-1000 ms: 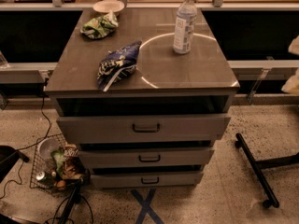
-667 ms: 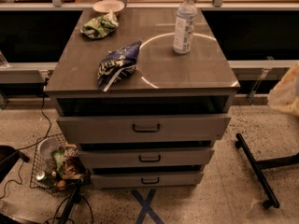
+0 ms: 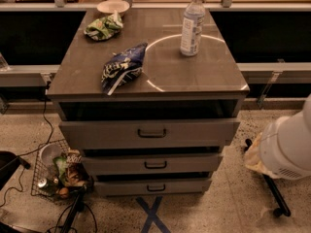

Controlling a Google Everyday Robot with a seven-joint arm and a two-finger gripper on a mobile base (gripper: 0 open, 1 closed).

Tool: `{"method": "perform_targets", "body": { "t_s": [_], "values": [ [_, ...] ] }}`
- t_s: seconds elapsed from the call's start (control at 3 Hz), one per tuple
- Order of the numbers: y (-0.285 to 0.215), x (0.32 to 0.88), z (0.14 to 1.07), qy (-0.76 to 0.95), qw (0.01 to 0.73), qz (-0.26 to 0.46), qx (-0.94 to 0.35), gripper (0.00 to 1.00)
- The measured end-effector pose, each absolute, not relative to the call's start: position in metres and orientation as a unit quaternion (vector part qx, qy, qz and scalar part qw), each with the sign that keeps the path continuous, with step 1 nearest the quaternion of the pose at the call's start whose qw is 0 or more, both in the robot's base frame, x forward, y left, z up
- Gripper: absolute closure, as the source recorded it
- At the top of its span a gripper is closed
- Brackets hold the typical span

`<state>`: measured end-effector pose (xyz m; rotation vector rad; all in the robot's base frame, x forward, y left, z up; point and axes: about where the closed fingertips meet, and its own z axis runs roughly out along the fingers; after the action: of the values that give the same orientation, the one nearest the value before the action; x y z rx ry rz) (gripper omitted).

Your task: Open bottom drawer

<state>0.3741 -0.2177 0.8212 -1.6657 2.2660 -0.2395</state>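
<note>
The bottom drawer (image 3: 121, 187) is the lowest and slimmest of three grey-brown fronts on the cabinet, with a small dark pull handle (image 3: 156, 188) at its centre. Its front sits set back under the middle drawer (image 3: 194, 163), which lies below the tall top drawer (image 3: 194, 131). My white arm (image 3: 289, 144) comes in from the right edge at drawer height. The gripper (image 3: 253, 157) shows only as a beige part at the arm's left side, to the right of the cabinet and apart from it.
On the cabinet top (image 3: 204, 74) stand a water bottle (image 3: 192, 23), a blue chip bag (image 3: 122, 68), a green bag (image 3: 103, 27) and a bowl (image 3: 112, 6). A wire basket of trash (image 3: 58, 174) and cables lie at the lower left. A black stand leg (image 3: 273, 191) and blue floor tape (image 3: 153, 216) are nearby.
My arm has come further into view from the right edge and dropped from cabinet-top height to drawer height. The drawers and the things on top have not moved.
</note>
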Motion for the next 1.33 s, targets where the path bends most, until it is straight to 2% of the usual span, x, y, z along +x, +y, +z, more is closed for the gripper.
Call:
{"method": "perform_targets", "body": {
  "t_s": [0.33, 0.67, 1.0, 1.33],
  "values": [
    [-0.208, 0.368, 0.767, 0.8, 0.127, -0.052, -0.584, 0.54],
    [-0.233, 0.373, 0.836, 0.805, 0.112, -0.14, -0.566, 0.23],
    [-0.248, 0.371, 0.946, 0.793, 0.117, -0.227, -0.553, 0.0],
    [-0.248, 0.371, 0.946, 0.793, 0.117, -0.227, -0.553, 0.0]
  ]
}}
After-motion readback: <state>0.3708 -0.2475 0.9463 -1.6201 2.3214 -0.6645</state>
